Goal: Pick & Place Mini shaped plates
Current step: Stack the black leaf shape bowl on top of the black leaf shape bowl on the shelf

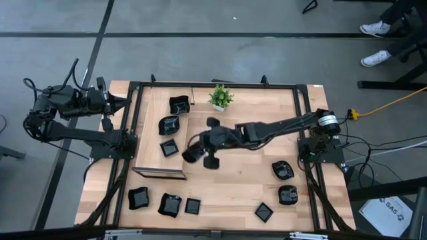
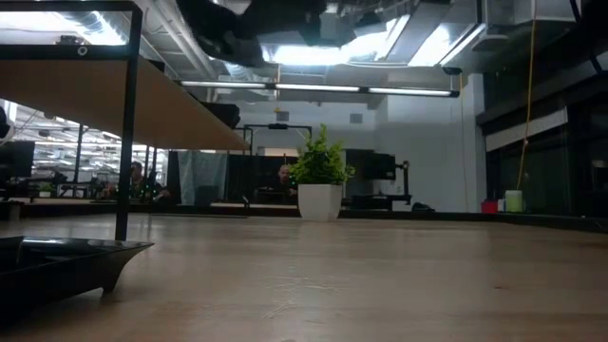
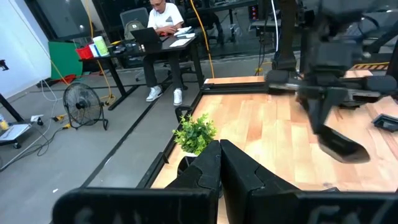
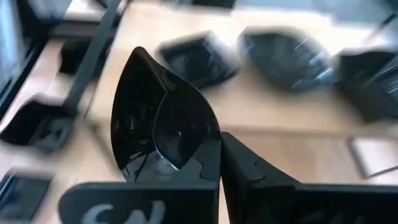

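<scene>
Your right end effector is clamped on a glossy black wavy-rimmed mini plate — carried above the raised wooden platform. Lower it level beside the dishes beneath, then release — left end effector waits closed, empty.

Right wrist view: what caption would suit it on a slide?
The right claw, shut on a glossy black plate, carries it above more plates lying on the wooden table.

Motion blur is smearing the black plates lying on the surface in the right wrist view, hiding their rim shapes. The low view's left edge is cutting off a dark plate.
</scene>
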